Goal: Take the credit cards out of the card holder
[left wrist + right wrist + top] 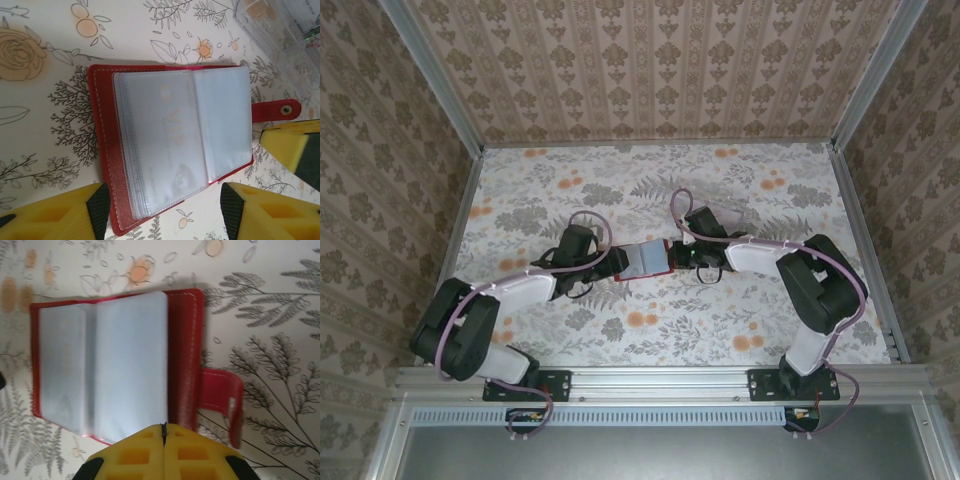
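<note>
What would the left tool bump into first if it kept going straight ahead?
Probably the open card holder, lying just ahead of the left tool; how far is unclear.

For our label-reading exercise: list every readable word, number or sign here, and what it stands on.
"VIP": faint, on the pale plastic card inside the open red folding card holder.
Smaller print on that card: too blurred to read.

Beige damask-patterned walls (650, 60) on three sides; floral-print tabletop (550, 180); aluminium rail (660, 378) along near edge
</note>
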Motion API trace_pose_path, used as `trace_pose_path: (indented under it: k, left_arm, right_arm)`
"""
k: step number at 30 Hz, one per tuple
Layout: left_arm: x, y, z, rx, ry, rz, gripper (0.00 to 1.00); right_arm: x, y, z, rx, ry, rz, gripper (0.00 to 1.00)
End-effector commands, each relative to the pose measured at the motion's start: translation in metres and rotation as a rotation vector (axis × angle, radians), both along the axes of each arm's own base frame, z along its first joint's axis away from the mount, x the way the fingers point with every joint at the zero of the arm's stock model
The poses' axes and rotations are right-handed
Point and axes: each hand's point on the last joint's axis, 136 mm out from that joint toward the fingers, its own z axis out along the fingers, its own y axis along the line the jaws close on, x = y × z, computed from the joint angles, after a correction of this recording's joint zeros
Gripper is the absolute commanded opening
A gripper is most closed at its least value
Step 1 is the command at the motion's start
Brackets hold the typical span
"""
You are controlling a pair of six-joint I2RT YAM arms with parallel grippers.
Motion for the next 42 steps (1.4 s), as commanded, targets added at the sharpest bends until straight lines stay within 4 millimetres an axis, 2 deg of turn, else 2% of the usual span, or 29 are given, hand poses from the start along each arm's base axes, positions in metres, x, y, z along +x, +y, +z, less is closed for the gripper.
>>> trace_pose_path:
  k: [1,10,25,42]
  left_arm:
    - [0.008,-0.015,0.012,-0.046,-0.023,-0.025,0.62]
    - [0.012,-0.027,0.002,-0.048,0.000,-0.055,0.61]
    - [0.010,-0.030,-0.016,-0.031,0.042,-0.056,0.59]
    - [0.011,-0.051,-0.001,-0.103,0.006,-0.105,0.60]
  right_arm:
    - [-0.002,-0.005,-0.010,-0.079,0.015,-0.001,0.05]
    - [-0.006,-0.005,-0.018,-0.092,0.033,0.002,0.04]
    - [-0.007,0.002,-0.021,-0.084,0.047,0.020,0.01]
    - [-0.008,0.006,-0.022,-0.080,0.055,0.025,0.00]
